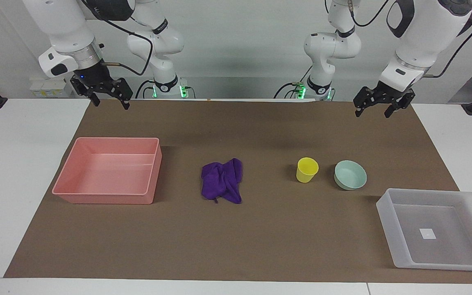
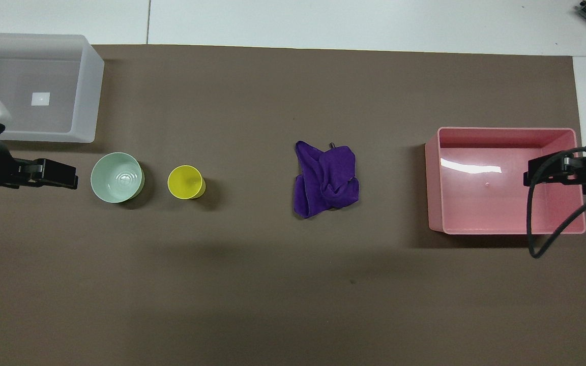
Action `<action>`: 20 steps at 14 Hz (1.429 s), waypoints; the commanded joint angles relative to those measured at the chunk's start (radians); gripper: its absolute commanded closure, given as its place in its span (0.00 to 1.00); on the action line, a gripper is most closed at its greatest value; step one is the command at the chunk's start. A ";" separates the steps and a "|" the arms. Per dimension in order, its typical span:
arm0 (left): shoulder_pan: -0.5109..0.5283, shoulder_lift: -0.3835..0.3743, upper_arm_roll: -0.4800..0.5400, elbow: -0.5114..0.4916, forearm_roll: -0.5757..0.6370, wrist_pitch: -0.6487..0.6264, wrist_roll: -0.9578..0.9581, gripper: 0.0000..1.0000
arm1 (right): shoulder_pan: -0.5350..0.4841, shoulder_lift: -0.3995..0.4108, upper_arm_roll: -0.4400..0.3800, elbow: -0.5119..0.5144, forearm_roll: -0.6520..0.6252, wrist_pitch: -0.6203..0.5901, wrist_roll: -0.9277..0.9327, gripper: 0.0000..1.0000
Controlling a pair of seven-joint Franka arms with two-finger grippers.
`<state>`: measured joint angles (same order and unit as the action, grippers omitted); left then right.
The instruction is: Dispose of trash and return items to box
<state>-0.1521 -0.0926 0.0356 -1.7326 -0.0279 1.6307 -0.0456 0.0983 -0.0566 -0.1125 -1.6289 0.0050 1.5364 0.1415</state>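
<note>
My left gripper (image 1: 377, 110) hangs in the air over the brown mat near the mint-green bowl, fingers spread wide with nothing between them and touching nothing. My right gripper (image 1: 111, 102) hangs the same way over the pink tray, fingers parted, holding nothing. Both of my arms wait raised.

I place everything by the purple rag (image 1: 222, 180), which lies crumpled in folds at the middle of the mat. Toward my left arm's end from the rag stands the yellow cup (image 1: 307, 169), upright and well apart from it. Just beside the cup, a little farther from the rag, sits the mint-green bowl (image 1: 350, 175), open side up, not touching the cup. The translucent box (image 1: 395, 229) rests farther still from the rag toward that same end, and farther from me than the bowl; a white sticker (image 1: 427, 233) shows on its floor. Toward my right arm's end from the rag, well apart, sits the pink tray (image 1: 105, 200).
</note>
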 commanded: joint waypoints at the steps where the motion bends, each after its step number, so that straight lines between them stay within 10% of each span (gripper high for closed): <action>1: 0.002 -0.024 -0.002 -0.024 0.014 -0.005 -0.014 0.00 | -0.006 -0.003 0.004 -0.005 -0.002 0.005 -0.010 0.00; 12: 0.002 -0.041 0.000 -0.062 0.014 0.011 -0.007 0.00 | 0.027 -0.028 0.005 -0.086 0.010 0.114 -0.019 0.00; 20: 0.074 -0.125 0.000 -0.398 0.014 0.423 0.007 0.00 | 0.257 0.114 0.005 -0.189 0.010 0.456 0.084 0.00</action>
<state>-0.1223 -0.1803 0.0415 -2.0299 -0.0278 1.9516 -0.0456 0.3117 -0.0046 -0.1050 -1.7986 0.0084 1.9010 0.1792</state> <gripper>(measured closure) 0.000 0.000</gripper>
